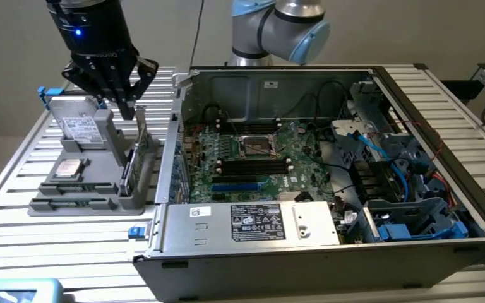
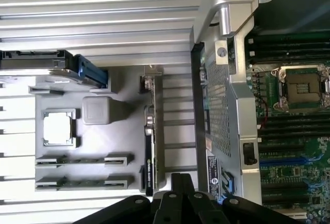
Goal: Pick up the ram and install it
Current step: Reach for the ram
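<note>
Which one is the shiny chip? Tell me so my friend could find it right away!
Find the big open case, then the gray tray beside it at the exterior view's left. On the tray, the chip lies between the hard drive and the two thin ram sticks. It is the only flat, silvery square there.

We see the ram (image 1: 78, 187) as two long, thin green sticks, the second (image 1: 70, 203) just beside and parallel to the first. Each stands on edge in its own slot of a gray holder (image 1: 99, 208). Both lie below the claw (image 1: 128, 112) and apart from it, toward the exterior view's left.
</note>
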Controlling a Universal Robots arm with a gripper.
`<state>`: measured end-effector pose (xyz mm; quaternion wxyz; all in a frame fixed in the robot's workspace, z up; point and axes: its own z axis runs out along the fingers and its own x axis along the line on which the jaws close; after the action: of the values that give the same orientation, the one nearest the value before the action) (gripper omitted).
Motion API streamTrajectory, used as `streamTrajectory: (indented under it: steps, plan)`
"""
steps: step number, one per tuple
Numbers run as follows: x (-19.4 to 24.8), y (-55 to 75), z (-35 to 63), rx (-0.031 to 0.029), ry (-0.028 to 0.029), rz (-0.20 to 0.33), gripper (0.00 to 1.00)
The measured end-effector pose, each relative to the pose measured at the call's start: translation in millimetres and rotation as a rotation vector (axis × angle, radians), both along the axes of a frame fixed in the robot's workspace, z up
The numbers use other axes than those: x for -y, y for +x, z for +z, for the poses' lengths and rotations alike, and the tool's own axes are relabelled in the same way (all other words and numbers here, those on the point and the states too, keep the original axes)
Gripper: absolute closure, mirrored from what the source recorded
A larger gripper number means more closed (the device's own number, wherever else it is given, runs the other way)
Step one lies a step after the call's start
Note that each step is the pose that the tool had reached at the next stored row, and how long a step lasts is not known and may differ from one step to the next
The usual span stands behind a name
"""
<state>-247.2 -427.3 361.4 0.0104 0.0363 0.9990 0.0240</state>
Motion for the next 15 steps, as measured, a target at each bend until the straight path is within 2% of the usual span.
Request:
streamTrajectory:
  steps: [6, 15]
  plan:
    - [10.2, -7.9, -9.2, -0.0027, 0.0000, 0.000, 0.89]
    - [13.0, -47.7, -25.6, -0.0033, -0.0001, 0.000, 0.89]
